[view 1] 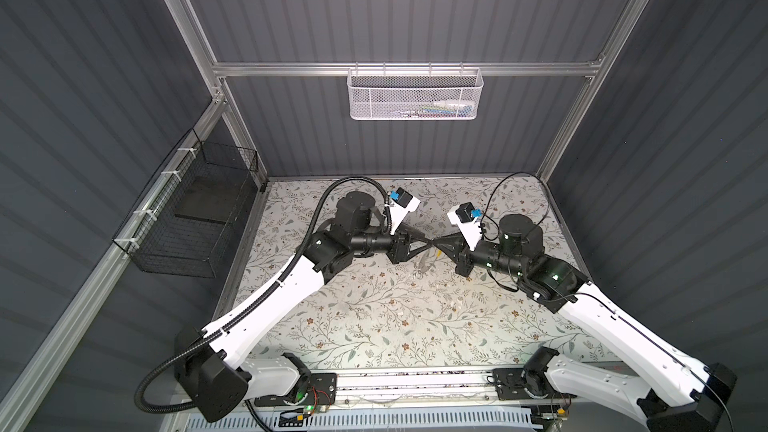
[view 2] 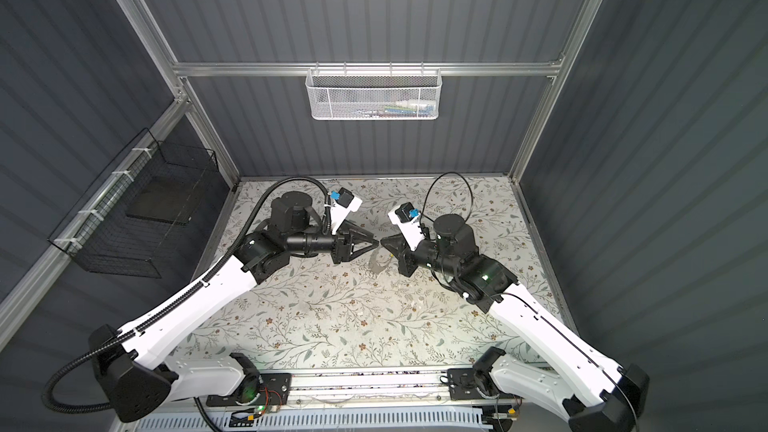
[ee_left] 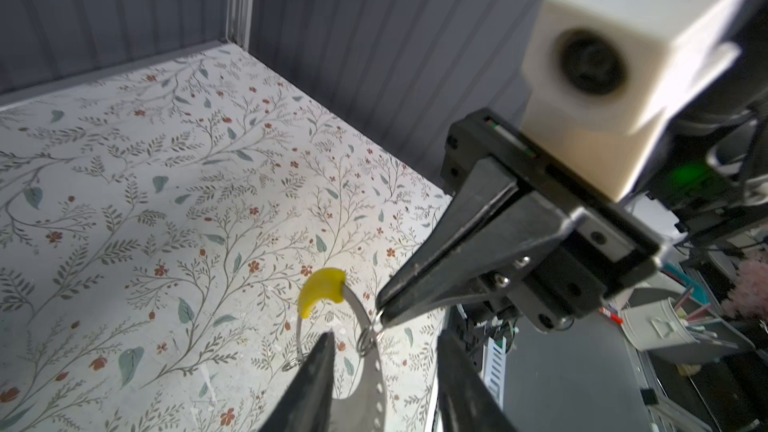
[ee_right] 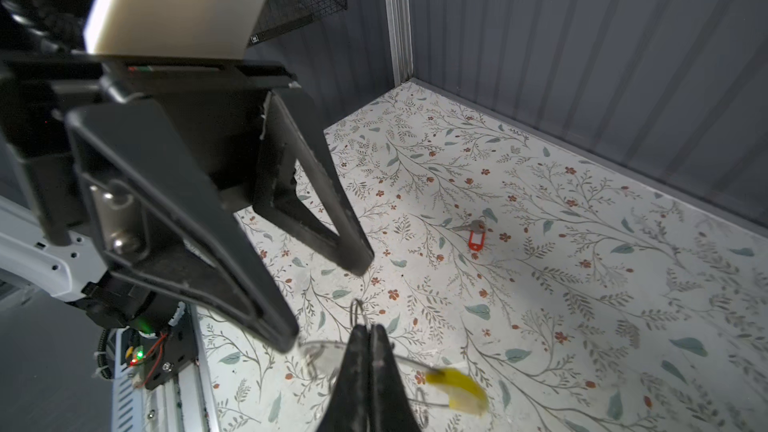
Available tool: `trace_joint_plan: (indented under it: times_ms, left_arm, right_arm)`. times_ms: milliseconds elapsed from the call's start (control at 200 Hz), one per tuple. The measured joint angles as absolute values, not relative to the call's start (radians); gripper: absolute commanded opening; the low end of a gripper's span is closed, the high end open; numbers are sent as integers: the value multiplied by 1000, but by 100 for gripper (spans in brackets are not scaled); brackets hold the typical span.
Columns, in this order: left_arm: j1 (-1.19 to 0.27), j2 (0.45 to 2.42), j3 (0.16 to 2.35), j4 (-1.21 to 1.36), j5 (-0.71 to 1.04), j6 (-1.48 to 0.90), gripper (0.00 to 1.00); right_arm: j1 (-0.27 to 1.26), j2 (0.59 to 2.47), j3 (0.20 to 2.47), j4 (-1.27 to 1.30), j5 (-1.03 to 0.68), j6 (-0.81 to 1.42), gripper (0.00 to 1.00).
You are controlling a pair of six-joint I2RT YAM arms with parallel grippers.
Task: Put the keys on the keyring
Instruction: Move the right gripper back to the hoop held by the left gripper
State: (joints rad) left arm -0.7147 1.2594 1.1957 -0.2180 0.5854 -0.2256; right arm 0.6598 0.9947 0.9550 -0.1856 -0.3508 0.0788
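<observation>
- The keyring (ee_left: 322, 290), a large thin grey hoop with one bright yellow curved section, hangs well above the floral-patterned tabletop (view 1: 374, 317). In both top views it sits a little toward 12 o'clock from the table's middle (view 1: 424, 264) (view 2: 377, 263).
- A small silvery wire ring (ee_left: 365, 338) sits on the hoop's band beside the yellow section.
- The right gripper (ee_left: 380, 313), black with tapered fingers, reaches in from 3 o'clock. Its jaws are pressed together on the keyring; whether they pinch the band itself or only the small wire ring (ee_right: 356, 311) is hard to tell from either wrist view.
- In the right wrist view the hoop runs behind those closed fingertips, with the yellow section (ee_right: 455, 384) off to one side.
- The left gripper (ee_left: 386, 340), also black, comes in from 9 o'clock. Its jaws stand moderately apart, one finger on each side of the hoop's band, gripping nothing.
- In both top views the two grippers meet tip to tip (view 1: 430, 241) (view 2: 376, 243), right above the keyring.
- The keys (ee_right: 476, 234), a small silvery metal key joined to an oblong red plastic tag, lie flat on the tabletop. They are well apart from the hoop, on its 9 o'clock side.
- A white mesh basket (view 1: 415, 93) hangs on the back rail at 12 o'clock.
- A black wire basket (view 1: 187, 218) hangs on the side wall at 9 o'clock.
</observation>
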Motion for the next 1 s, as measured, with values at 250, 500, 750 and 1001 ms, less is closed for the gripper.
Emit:
trace_joint_plan:
  times_ms: [250,500,750,1001]
  left_arm:
    - [-715,1160,1063,-12,530,-349,35]
    - [-715,1186,1026,109,553,-413,29]
    - [-715,1223,1024,184,621,-452,25]
    - [-715,1258,1029,212,677,-469,19]
  right_arm:
    - [600,963,810,54,-469,241,0]
    - [551,963,771,247,-579,379,0]
    - [530,970,756,362,-651,464,0]
    - [525,983,755,374,-674,490,0]
